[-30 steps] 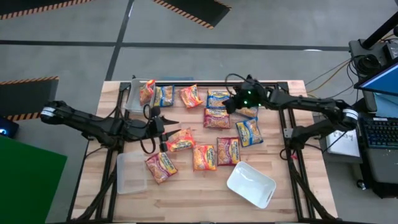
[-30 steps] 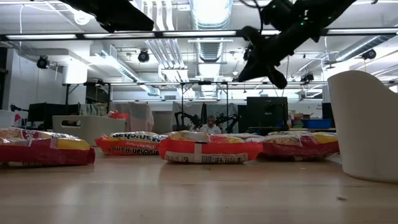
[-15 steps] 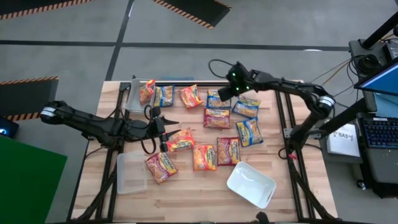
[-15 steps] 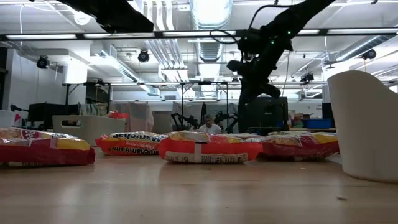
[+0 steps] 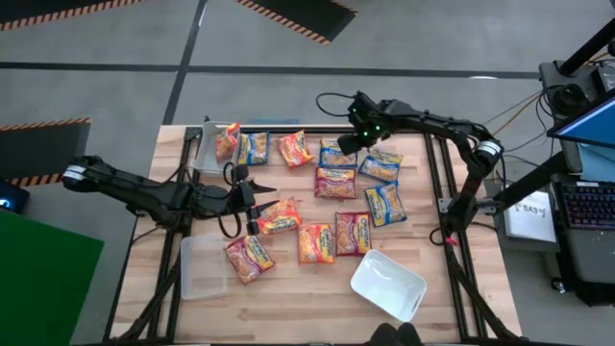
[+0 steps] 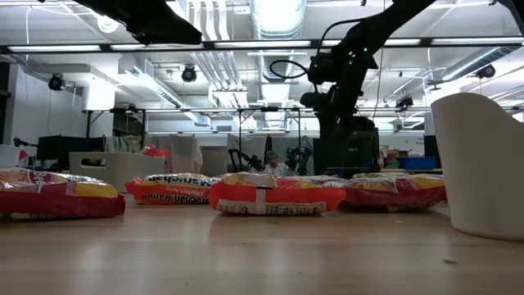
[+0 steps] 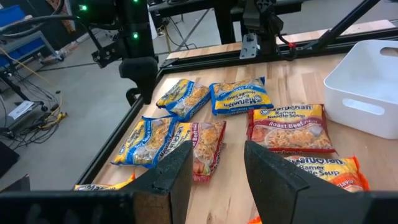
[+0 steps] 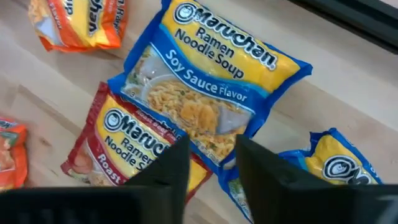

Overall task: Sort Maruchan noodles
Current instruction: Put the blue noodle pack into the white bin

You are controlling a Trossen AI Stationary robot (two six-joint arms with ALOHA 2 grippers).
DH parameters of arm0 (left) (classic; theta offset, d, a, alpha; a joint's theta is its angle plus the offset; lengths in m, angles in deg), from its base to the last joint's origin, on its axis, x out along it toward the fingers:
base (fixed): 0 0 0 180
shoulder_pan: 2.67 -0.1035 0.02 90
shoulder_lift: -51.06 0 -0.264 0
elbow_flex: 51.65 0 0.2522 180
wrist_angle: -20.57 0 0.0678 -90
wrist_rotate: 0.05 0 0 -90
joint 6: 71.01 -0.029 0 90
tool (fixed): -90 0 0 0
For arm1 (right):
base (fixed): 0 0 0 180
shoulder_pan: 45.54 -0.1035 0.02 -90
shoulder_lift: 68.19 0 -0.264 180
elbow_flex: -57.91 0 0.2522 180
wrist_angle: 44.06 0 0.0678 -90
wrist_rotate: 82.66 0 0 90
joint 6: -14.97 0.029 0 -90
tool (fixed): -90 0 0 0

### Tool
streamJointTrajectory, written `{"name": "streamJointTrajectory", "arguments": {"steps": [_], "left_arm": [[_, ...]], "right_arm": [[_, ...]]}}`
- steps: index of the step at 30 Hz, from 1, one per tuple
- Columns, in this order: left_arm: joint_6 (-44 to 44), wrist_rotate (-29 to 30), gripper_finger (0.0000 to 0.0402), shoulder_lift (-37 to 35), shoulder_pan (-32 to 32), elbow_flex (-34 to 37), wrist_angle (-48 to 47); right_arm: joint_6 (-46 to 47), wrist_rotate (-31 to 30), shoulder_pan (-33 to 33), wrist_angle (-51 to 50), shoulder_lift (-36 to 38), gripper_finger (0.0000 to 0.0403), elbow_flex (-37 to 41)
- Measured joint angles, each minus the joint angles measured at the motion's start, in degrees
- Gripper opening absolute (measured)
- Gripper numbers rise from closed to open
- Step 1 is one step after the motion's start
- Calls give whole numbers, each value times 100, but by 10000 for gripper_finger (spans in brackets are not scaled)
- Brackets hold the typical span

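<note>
The right gripper [image 8: 211, 168] was found parted, empty, above the blue packet [image 8: 208, 93]. A central, square descent was judged advisable. The left gripper [image 7: 214, 165], parted and empty, was noted over the orange packet [image 5: 279, 215].

Blue-and-yellow crinkly plastic soy sauce noodle packet [image 8: 208, 93] overlapping red roast-flavour packet [image 8: 127, 146]; orange packet [image 8: 81, 25], second blue packet [image 8: 336, 168]; pale wooden tabletop [image 8: 37, 106]; jaws parted.

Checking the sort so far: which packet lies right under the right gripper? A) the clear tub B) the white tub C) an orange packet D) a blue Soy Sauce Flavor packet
D: the right gripper hangs over the blue Soy Sauce Flavor packet, its fingers apart, holding nothing.
</note>
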Motion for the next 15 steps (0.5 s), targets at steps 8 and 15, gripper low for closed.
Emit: {"name": "streamJointTrajectory", "arguments": {"steps": [8,15], "left_arm": [[0,-1,127,4,0,0,-3],[2,-3,127,4,0,0,-1]], "right_arm": [[-10,-48,25,981,50,264,634],[106,-201,75,1993,-233,318,1135]]}}
